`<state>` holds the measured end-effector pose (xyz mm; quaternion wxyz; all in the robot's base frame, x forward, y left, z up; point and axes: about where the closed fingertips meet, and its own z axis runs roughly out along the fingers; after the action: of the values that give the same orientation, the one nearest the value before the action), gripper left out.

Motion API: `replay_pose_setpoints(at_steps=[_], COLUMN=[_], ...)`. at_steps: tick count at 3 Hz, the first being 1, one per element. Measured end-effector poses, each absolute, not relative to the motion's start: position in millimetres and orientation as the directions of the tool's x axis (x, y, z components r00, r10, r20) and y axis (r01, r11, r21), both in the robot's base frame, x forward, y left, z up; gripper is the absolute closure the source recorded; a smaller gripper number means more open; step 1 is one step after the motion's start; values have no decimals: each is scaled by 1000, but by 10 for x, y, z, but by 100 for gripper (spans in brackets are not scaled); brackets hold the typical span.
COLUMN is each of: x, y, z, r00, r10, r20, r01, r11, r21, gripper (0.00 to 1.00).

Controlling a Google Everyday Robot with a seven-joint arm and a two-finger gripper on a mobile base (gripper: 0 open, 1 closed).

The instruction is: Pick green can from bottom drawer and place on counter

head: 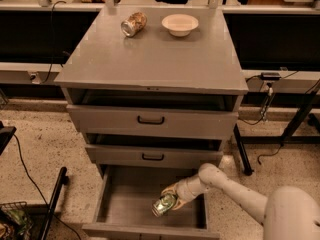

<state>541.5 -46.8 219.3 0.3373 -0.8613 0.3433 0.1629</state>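
Note:
The green can [164,204] is held tilted just above the floor of the open bottom drawer [125,204], near its right side. My gripper [172,196] is shut on the green can, reaching in from the right on a white arm [235,191]. The counter [150,54] is the flat grey top of the cabinet, above the two upper drawers.
A tan-brown can [133,24] lies on its side and a white bowl [180,24] stands at the back of the counter. The two upper drawers [150,121] stand slightly open. A dark pole [54,204] and cables lie on the floor at left, table legs at right.

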Motion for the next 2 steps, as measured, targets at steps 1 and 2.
replay_pose_setpoints(at_steps=[1, 2], x=[5363, 5312], y=[-494, -524], z=[2610, 2953], r00=[729, 752], r10=[-423, -392], r20=[-537, -530], r01=[-684, -659], r11=[-474, -431], r21=[-555, -616], gripper=[100, 100])
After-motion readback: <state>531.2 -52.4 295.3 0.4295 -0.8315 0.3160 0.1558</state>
